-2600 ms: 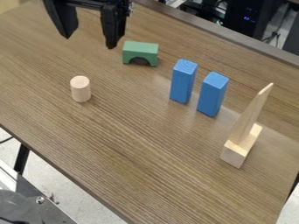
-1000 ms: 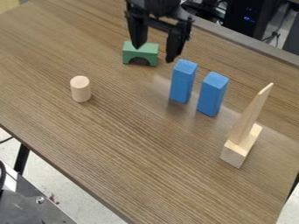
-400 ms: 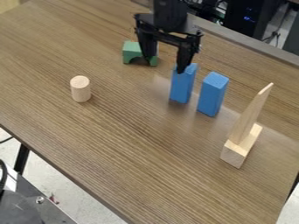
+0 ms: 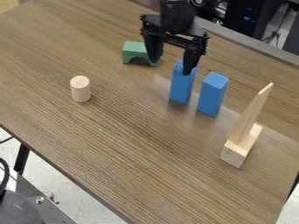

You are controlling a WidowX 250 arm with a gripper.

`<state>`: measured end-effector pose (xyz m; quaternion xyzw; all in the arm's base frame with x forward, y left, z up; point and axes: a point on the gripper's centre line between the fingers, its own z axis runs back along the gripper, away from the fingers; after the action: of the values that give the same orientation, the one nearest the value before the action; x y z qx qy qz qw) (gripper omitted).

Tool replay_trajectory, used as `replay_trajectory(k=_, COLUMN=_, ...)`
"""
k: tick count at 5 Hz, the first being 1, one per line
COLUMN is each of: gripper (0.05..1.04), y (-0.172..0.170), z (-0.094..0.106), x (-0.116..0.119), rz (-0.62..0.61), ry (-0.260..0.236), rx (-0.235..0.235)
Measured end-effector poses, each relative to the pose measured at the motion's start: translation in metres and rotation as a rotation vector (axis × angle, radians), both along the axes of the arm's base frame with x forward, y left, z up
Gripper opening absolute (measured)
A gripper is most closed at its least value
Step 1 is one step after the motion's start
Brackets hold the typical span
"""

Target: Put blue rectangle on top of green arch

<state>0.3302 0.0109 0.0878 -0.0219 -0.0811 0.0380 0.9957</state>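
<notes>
arm (image 4: 177, 16): matte black | claw (image 4: 171, 68): black, two tapered fingers (image 4: 191, 60) | crossbar (image 4: 177, 40): black, knobbly ends

No text, label, brand, number or sign could be read. Small blue lights (image 4: 249, 19) glowed on the dark case (image 4: 238, 29) beyond the far edge of the tabletop (image 4: 128, 135); they were too small to make out as letters or figures, and no other surface showed legible print.
</notes>
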Motion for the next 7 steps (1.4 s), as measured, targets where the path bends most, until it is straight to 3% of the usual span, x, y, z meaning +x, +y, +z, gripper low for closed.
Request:
replay_trajectory(k=5, gripper=0.967, y=-0.007, z=-0.019, x=0.015, rz=0.012, ry=0.025, rx=0.008)
replay_trajectory(k=6, gripper=0.693, y=-0.004, z=-0.026, x=0.016, rz=0.010, ry=0.032, rx=0.026)
replay_trajectory(k=7, gripper=0.588, y=-0.002, z=-0.020, x=0.022, rz=0.005, ry=0.015, rx=0.036)
